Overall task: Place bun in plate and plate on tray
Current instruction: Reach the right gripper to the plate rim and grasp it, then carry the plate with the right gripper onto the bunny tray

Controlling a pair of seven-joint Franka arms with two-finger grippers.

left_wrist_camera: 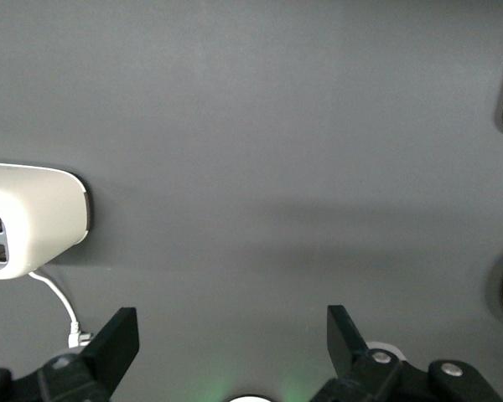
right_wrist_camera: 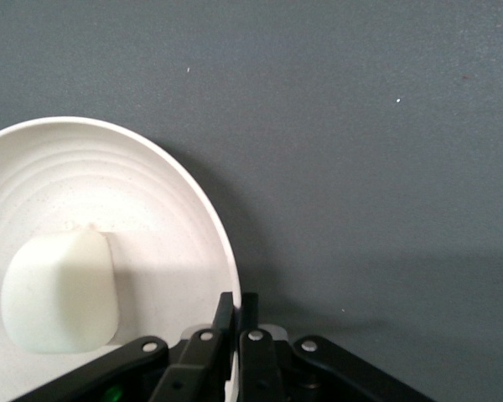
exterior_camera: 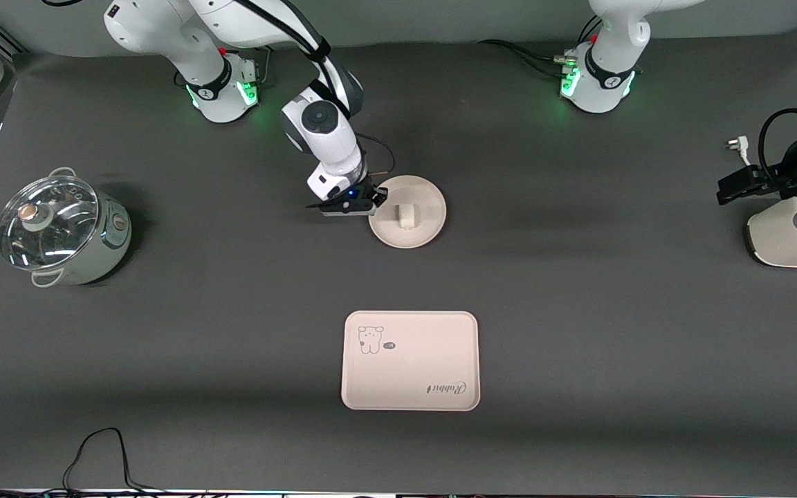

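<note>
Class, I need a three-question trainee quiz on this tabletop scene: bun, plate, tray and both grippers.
1. True or false: the bun lies in the plate.
2. What does the right gripper pinch? A) the tray B) the plate's rim C) the bun
3. Fill in: the left gripper, waiting near the toaster, is ____.

Key: 1 true; 2 B; 3 open.
</note>
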